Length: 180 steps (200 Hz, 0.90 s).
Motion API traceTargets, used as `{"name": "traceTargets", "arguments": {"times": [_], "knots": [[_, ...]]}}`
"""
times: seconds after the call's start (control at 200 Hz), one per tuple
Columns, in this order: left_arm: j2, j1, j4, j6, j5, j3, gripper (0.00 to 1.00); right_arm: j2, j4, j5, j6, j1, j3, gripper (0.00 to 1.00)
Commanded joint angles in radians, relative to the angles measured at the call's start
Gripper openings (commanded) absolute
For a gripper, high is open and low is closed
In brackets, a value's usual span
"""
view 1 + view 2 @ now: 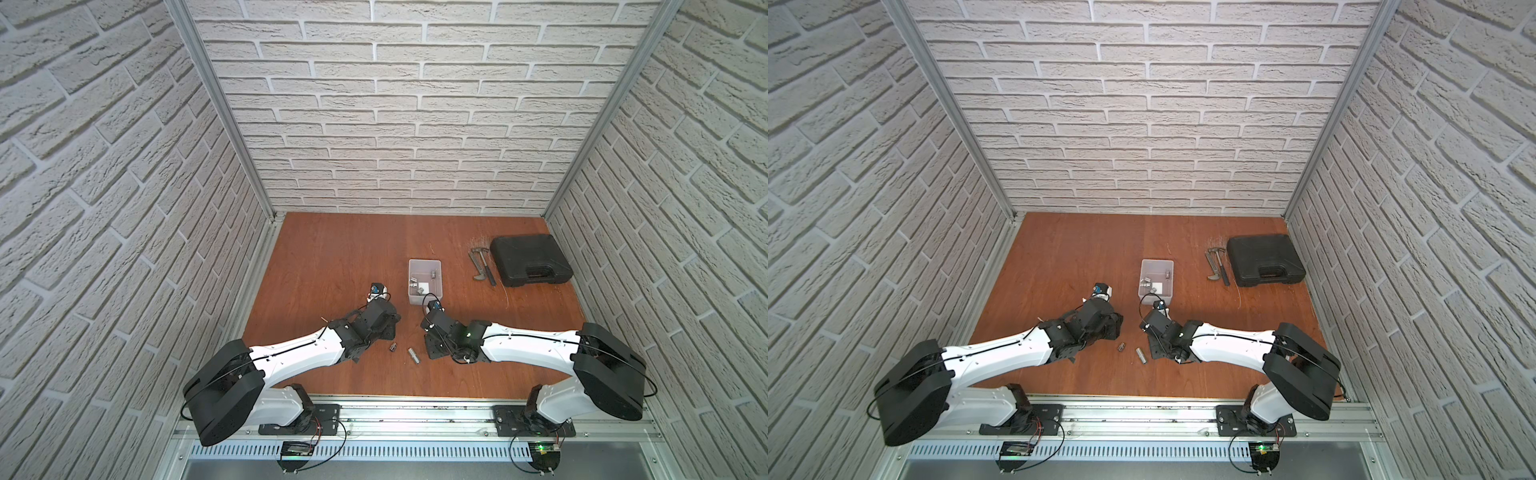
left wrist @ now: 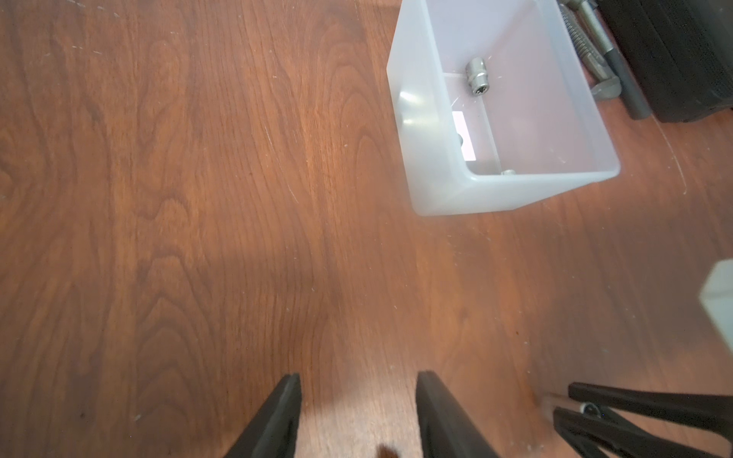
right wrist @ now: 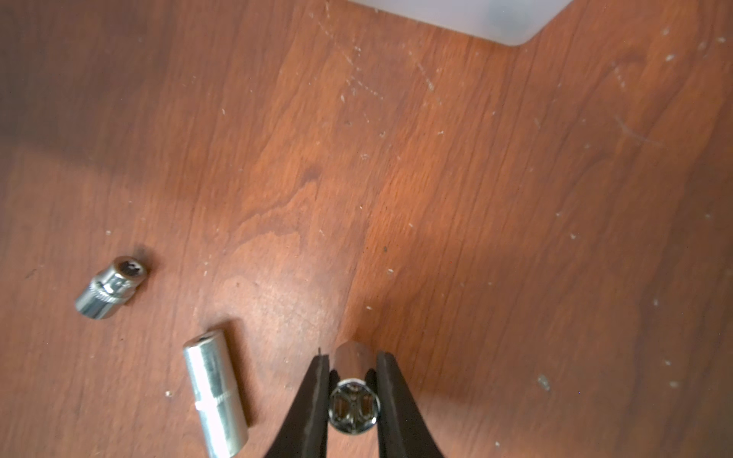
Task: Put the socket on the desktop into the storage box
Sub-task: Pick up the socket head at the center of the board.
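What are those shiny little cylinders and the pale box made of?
The short socket and long socket look like chrome-plated steel: mirror-bright glints, and a knurled band on the short one. The storage box seems to be frosted translucent plastic: its thin milky walls let light through.

A pale box (image 1: 1157, 262) stands mid-table (image 1: 1059, 257), with a few small metal pieces (image 1: 1145, 286) lying inside. Nearer the front, a short socket (image 1: 1121, 346) and a long socket (image 1: 1140, 356) lie close together between the left arm (image 1: 1000, 353) and the right arm (image 1: 1229, 343). Far right, a hammer (image 1: 1223, 270) lies beside a black case (image 1: 1264, 257).
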Motion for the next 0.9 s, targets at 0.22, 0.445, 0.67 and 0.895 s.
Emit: {"name": "traceTargets", "arguments": {"times": [0.22,0.445,0.67,0.895], "knots": [[0.001,0.005,0.023,-0.005,0.009,0.0,0.52,-0.134,0.028,0.013,-0.007,0.005,-0.026,0.02],[-0.008,0.006,0.011,-0.004,0.008,0.005,0.52,-0.203,0.036,-0.005,0.002,-0.03,-0.041,0.02],[-0.009,0.007,0.008,-0.001,0.008,0.007,0.53,-0.278,0.114,-0.126,0.02,-0.106,-0.092,0.02],[-0.007,0.007,0.008,-0.003,0.011,0.008,0.53,-0.325,0.106,-0.194,-0.002,-0.182,-0.083,0.02]]}}
